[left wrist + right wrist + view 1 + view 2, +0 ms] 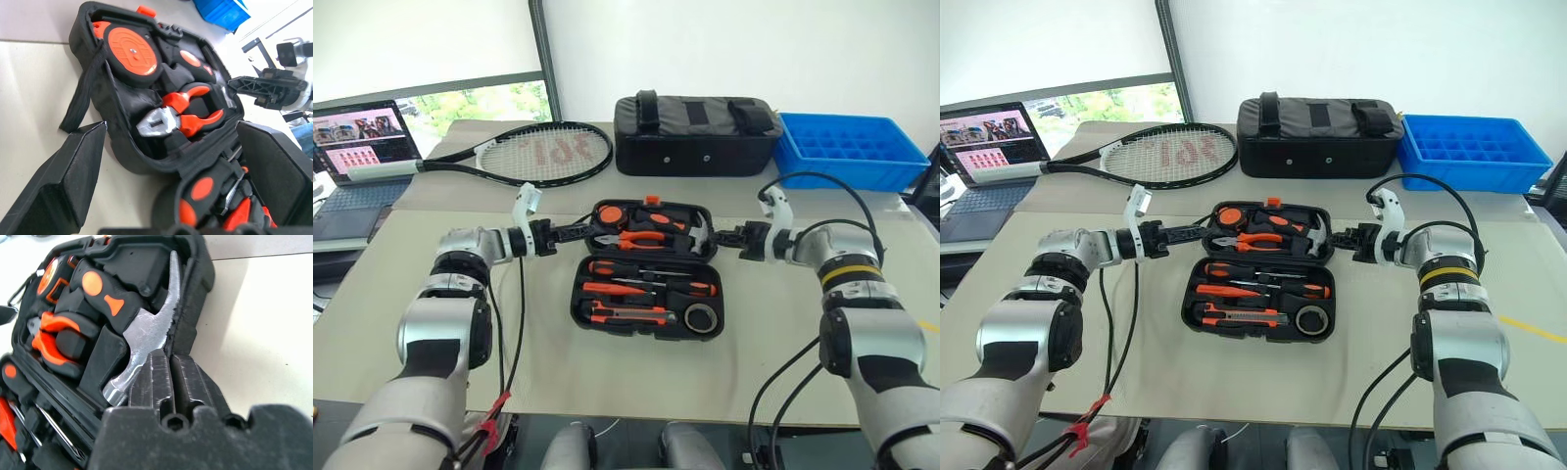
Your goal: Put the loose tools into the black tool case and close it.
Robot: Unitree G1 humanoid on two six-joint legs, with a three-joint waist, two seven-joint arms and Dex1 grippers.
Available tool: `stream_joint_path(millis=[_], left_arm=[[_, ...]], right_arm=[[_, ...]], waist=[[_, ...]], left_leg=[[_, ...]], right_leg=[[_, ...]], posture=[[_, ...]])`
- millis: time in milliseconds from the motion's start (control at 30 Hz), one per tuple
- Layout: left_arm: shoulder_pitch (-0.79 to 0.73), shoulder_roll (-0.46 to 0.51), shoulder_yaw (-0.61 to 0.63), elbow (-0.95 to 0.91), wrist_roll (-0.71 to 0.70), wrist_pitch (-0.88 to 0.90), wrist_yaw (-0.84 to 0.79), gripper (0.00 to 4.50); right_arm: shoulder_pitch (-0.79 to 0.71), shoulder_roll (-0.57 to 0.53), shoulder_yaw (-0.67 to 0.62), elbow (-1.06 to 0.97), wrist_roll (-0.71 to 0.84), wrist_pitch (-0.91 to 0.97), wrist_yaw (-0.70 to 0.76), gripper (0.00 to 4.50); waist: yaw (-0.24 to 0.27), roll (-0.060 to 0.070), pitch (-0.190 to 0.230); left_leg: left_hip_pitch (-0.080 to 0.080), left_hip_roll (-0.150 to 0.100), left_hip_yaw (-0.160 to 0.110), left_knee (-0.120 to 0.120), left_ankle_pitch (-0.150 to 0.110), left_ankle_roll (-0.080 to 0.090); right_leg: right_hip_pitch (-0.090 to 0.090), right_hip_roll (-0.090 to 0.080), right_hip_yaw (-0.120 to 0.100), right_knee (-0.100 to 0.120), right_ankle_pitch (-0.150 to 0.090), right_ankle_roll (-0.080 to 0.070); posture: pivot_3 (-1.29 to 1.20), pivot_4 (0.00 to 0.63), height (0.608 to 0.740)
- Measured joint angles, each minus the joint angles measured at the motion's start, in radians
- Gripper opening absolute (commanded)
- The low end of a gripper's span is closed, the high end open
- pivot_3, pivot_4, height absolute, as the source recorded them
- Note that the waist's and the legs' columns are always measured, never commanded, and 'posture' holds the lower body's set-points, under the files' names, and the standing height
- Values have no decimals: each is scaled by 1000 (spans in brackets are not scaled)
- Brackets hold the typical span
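A pale beige counter (pixel 607 377) carried everything, its near part joined to a farther part along a seam. In the middle of the near part lay the black tool case (pixel 646 282), opened flat with orange-handled tools seated in both halves. On the farther part rested a tennis racket (pixel 524 155) toward the left, a black fabric bag (pixel 695 134) with handles behind the case, and a blue plastic tray (pixel 850 149) at the right, while an open laptop (pixel 357 157) sat at the far left edge.
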Motion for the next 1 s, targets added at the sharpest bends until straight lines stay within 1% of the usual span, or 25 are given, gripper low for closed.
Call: stream_joint_path(millis=[167,267,300,400,467,567,600,867,1000], left_arm=[[-4,-9,24,18,13,-6,24,4500],[-11,-22,37,33,20,-12,54,3759],[-15,-28,38,39,27,-21,64,3307],[-15,-42,37,45,48,-41,77,2141],[-15,-42,37,50,62,-47,89,1421],[-15,-39,38,55,81,-50,95,200],[-15,-38,40,56,82,-50,95,59],[-15,-44,58,56,83,-76,76,59],[-6,-41,53,48,96,-124,21,59]], right_arm=[[1,2,1,-6,-8,-1,24,48],[4,2,1,-14,-15,-1,31,0],[5,2,1,-17,-15,-1,31,0],[7,3,-1,-20,-15,-1,30,0],[9,2,-3,-21,-15,-1,30,0],[14,-1,-5,-28,-16,-1,30,0],[19,-3,-8,-34,-16,-1,30,0],[49,-3,-39,-83,-15,-1,28,0],[86,-4,-66,-138,-8,-7,31,0]], waist=[[1,0,0],[1,0,0],[1,0,0],[1,0,0],[2,0,0],[3,0,0],[3,0,0],[5,1,-1],[7,1,-1]], left_leg=[[-1,0,-1,-1,0,0],[-2,0,-2,-1,0,0],[-3,0,-2,-1,0,0],[-3,0,-3,-1,0,0],[-3,0,-3,0,0,0],[-4,0,-4,0,0,0],[-4,-1,-4,0,0,0],[-5,-1,-8,0,0,0],[-7,-2,-10,1,0,-1]], right_leg=[[0,0,-2,1,0,0],[-1,0,-2,1,0,0],[-1,0,-2,1,0,0],[-1,0,-3,1,0,0],[-1,0,-3,1,0,0],[-1,-1,-4,1,0,0],[-1,-1,-5,1,0,0],[-1,-2,-10,1,0,0],[-1,-2,-12,1,0,0]], posture=[[0,150,707],[0,150,707],[0,150,707],[0,150,707],[0,150,707],[0,150,707],[0,150,707],[0,150,707],[0,150,707]])
